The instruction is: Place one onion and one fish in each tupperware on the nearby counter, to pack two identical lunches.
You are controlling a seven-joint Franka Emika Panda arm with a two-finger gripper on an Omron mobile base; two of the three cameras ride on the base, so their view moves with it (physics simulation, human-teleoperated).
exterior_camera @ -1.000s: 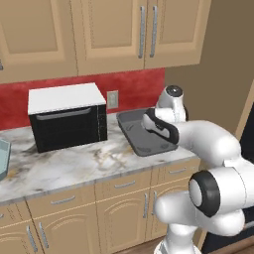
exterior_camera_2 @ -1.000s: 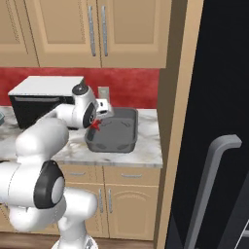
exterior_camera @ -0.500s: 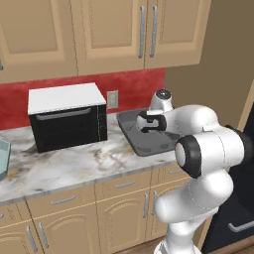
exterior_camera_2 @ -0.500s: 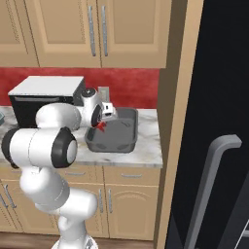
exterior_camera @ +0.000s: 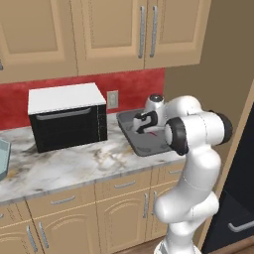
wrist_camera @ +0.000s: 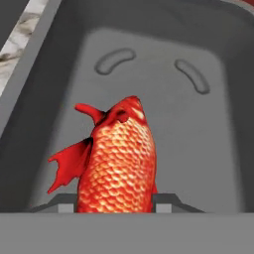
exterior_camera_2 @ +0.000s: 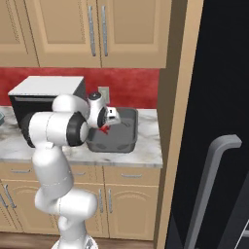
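My gripper (wrist_camera: 116,201) is shut on the red-orange fish (wrist_camera: 117,158), which points away from the hand over the floor of the dark grey rectangular tupperware (wrist_camera: 203,149). In the left base view the gripper (exterior_camera: 141,122) hangs just above that tupperware (exterior_camera: 140,147) on the right end of the counter. From the right base view the fish (exterior_camera_2: 104,128) dangles red below the gripper (exterior_camera_2: 111,119) over the tray's (exterior_camera_2: 121,141) left part. The pale blue-grey tupperware (exterior_camera: 2,158) peeks in at the counter's far left. The onion is out of view.
A black microwave with a white top (exterior_camera: 67,116) stands on the marble counter (exterior_camera: 74,163) left of the dark tray. Wall cabinets (exterior_camera: 109,34) hang overhead. A wooden panel and a black fridge (exterior_camera_2: 214,121) close off the right side.
The arm's elbow has swung up and inward toward the counter. The hand, still holding the fish, has shifted slightly over the dark tray.
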